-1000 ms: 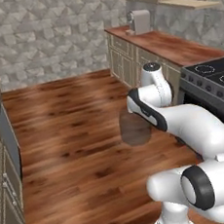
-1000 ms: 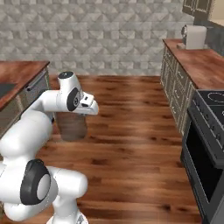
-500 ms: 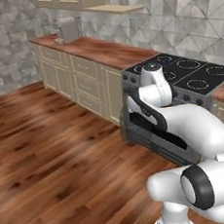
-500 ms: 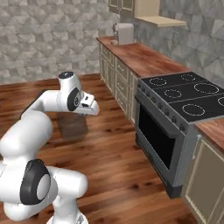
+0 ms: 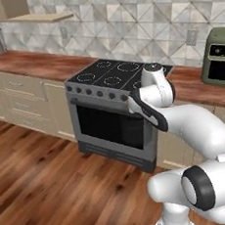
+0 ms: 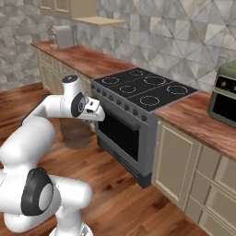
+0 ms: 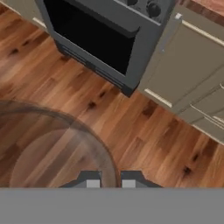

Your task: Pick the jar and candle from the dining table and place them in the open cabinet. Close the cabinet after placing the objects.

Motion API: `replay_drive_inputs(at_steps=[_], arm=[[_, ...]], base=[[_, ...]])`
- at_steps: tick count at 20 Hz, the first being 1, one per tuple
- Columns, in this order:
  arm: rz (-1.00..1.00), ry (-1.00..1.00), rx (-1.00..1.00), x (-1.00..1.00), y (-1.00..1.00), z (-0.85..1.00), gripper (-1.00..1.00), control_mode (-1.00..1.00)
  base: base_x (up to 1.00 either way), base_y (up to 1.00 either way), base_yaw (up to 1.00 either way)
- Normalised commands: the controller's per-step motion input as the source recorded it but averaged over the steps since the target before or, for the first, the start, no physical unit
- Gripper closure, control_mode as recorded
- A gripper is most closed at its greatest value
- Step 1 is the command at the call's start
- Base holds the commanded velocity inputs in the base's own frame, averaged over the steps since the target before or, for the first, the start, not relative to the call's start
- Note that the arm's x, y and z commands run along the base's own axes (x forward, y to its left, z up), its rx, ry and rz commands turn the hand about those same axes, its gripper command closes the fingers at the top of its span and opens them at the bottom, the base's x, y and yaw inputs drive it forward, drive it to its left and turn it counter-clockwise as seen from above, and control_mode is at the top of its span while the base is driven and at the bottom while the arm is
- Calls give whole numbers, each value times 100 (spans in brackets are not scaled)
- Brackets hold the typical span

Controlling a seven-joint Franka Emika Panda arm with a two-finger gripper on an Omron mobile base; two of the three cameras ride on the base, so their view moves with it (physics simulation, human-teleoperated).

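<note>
Plank floor fills our background; our gripper is clamped on the smoky see-through jar, hanging beside the stove. Hand view shows its rim up close.

Grey stove against tiled wall, plank floor.

The smoky translucent grey-brown jar hung partly behind the white arm in the right base view (its lid band hidden), and the hand view's edges cropped its rim.
</note>
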Motion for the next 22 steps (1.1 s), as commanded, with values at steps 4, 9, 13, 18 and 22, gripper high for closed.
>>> replay_drive_inputs(at_steps=[4,9,13,18,22], arm=[[0,0,0,0,0,0,100,100],[0,0,0,0,0,0,100,100],[0,0,0,0,0,0,100,100],[0,0,0,0,0,0,100,100],[0,0,0,0,0,0,100,100]], base=[[0,31,-57],[0,32,-58],[0,29,-58],[1,26,-58],[28,8,-41]])
